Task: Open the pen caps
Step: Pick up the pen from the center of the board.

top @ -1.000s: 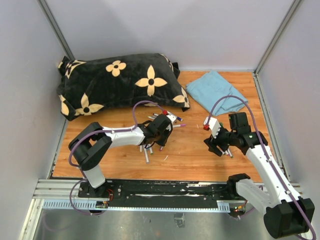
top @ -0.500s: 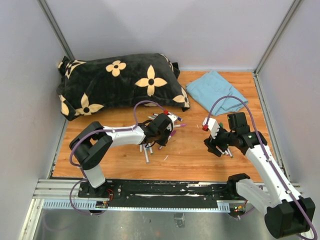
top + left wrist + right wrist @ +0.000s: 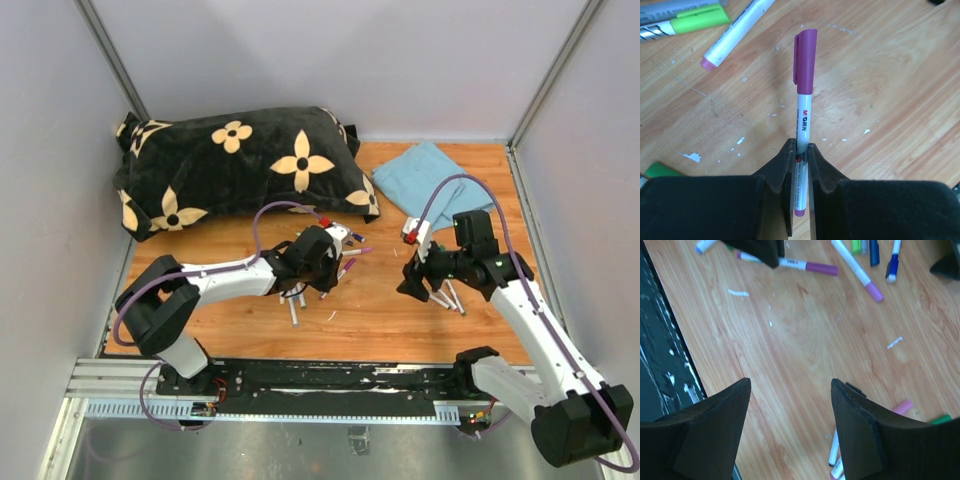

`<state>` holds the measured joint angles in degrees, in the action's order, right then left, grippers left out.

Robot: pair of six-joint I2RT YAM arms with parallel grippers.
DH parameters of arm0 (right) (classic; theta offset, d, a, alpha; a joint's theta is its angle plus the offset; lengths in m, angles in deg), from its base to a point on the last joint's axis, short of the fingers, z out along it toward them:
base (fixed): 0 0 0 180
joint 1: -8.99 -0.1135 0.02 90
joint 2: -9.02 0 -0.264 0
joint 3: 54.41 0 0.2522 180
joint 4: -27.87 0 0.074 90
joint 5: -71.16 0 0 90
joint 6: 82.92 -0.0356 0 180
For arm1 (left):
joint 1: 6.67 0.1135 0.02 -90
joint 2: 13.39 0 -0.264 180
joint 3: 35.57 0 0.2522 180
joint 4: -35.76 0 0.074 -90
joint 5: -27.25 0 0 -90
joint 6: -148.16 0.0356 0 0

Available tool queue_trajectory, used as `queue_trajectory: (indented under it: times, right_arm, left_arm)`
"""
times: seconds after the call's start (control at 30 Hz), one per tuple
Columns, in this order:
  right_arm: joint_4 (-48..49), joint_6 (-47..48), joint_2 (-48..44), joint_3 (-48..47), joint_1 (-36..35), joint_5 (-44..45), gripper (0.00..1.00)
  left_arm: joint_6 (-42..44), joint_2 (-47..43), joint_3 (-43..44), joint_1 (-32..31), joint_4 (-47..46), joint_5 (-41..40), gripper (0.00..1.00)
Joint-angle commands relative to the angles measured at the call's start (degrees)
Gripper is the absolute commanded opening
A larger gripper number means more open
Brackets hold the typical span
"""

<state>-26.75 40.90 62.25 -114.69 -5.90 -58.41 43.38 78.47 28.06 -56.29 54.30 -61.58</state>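
Note:
My left gripper point(image 3: 335, 262) is shut on the white barrel of a marker pen point(image 3: 804, 125), and the pen's purple cap point(image 3: 805, 62) points away from the fingers, just above the wood. The same pen and its purple cap point(image 3: 821, 268) show at the top of the right wrist view. My right gripper point(image 3: 412, 285) is open and empty, hovering over bare wood to the right of that pen, jaws wide apart point(image 3: 790, 385). Several other capped pens lie under and behind the left gripper point(image 3: 298, 298), among them a green-capped one point(image 3: 697, 20). A few more pens lie by the right gripper point(image 3: 450, 298).
A black pillow with tan flowers point(image 3: 230, 165) lies at the back left. A folded blue cloth point(image 3: 435, 180) lies at the back right. Grey walls close in the table on three sides. A loose pink cap point(image 3: 902, 406) and a green one point(image 3: 940, 418) lie near the right fingers.
My right gripper has moved left and a little farther from the near edge, toward the held pen. My left arm's elbow has dropped to the left, with the gripper still on the pen.

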Motion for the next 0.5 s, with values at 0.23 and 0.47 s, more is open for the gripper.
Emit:
queue_trajectory:
  times: [0.23, 0.47]
  right_arm:
    - [44.1, -39.0, 6.9, 9.2, -0.2, -15.5, 0.71]
    - [63.4, -50.3, 8.5, 18.1, 0.2, -13.3, 0.91]
  left_arm:
    - [-11.1, -10.8, -9.1, 0.2, -18.5, 4.5, 0.01]
    - [-23.3, -13.1, -16.8, 0.2, -39.0, 7.5, 0.0]
